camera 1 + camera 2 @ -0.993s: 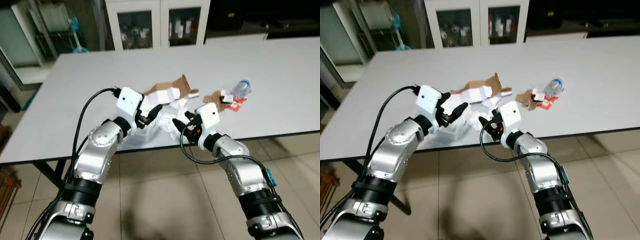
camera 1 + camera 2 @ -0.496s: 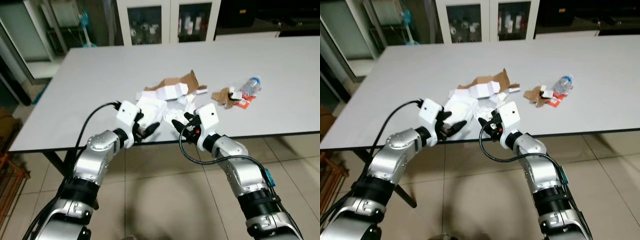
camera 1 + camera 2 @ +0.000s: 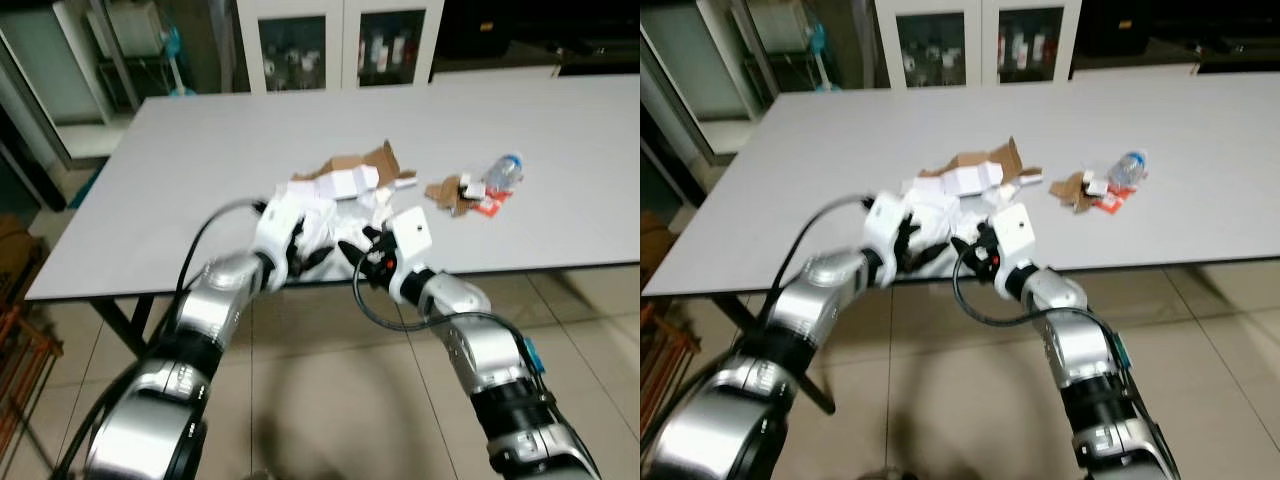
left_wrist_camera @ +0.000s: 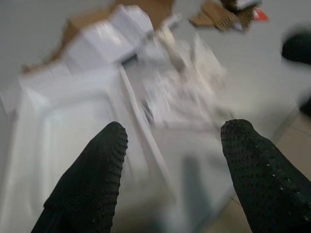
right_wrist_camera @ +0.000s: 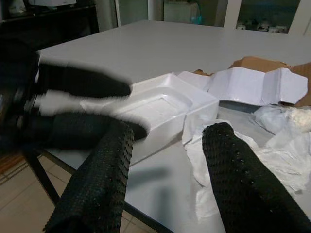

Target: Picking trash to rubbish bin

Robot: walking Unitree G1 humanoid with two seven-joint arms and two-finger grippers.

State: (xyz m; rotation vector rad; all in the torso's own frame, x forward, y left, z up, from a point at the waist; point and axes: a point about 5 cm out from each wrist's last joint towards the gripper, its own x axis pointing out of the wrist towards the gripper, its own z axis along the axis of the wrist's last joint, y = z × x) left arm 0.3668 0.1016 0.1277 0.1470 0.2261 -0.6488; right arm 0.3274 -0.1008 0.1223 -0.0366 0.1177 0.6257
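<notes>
- A room with a tiled floor [image 3: 330, 400] and a white glass-door cabinet [image 3: 340, 45] stands behind a wide grey table [image 3: 200, 170].
- The table's near edge faces the robot, and the trash lies in two heaps toward that edge, well apart from each other.
- The larger heap sits at the middle of the near edge: a white foam tray [image 5: 155, 114], a folded white box [image 3: 340, 182] with brown cardboard [image 3: 375, 160] behind it, and crumpled white paper [image 5: 272, 150] just beside the tray.
- The smaller heap lies further right on the table: a clear plastic bottle [image 3: 503, 170] on its side, brown cardboard scraps [image 3: 445, 193] and a red wrapper [image 3: 488, 205], all touching or nearly so.
- The left arm [image 3: 215, 310] reaches from the left to the table edge; its outline is blurred.
- The right arm [image 3: 480, 350] reaches from lower right toward the same heap.
- The left gripper [image 4: 172, 138] hovers over the foam tray with its two fingers [image 4: 102, 165] spread wide and nothing between them.
- The right gripper [image 5: 167, 133] sits at the table edge just beside the paper and tray, fingers [image 5: 233, 165] apart and holding nothing.
- In the right wrist view the left gripper's fingers appear as a dark blur beside the tray.
</notes>
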